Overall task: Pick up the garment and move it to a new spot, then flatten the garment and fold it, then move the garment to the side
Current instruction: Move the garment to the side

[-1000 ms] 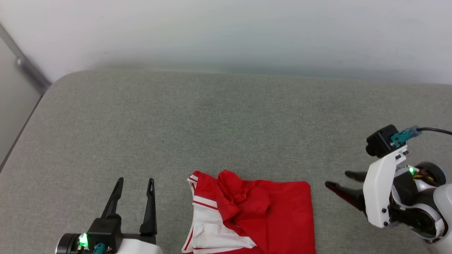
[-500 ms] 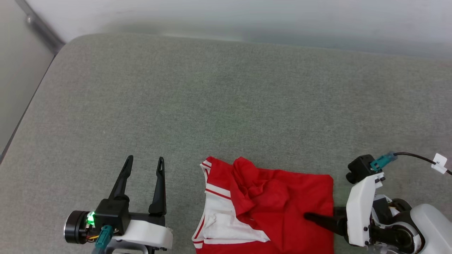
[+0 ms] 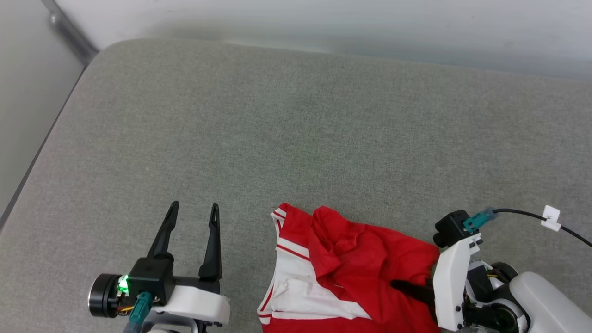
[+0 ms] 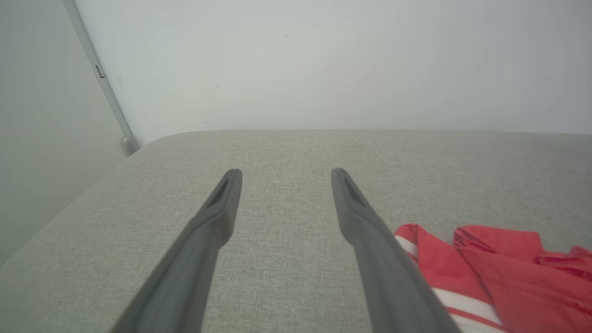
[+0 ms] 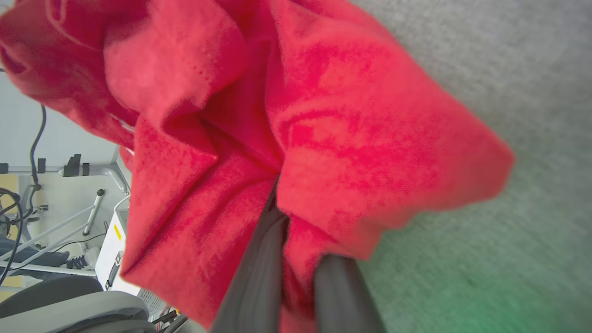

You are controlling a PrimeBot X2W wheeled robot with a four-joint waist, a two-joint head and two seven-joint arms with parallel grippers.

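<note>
Red jersey garment [image 3: 365, 263], white sleeve and white-red striped trim on its left part, crumpled and folded over itself, lying at near edge of grey fabric surface [image 3: 296, 138], red cloth bunched at right edge, pinched there between fingers of right gripper [image 3: 397, 285]
</note>
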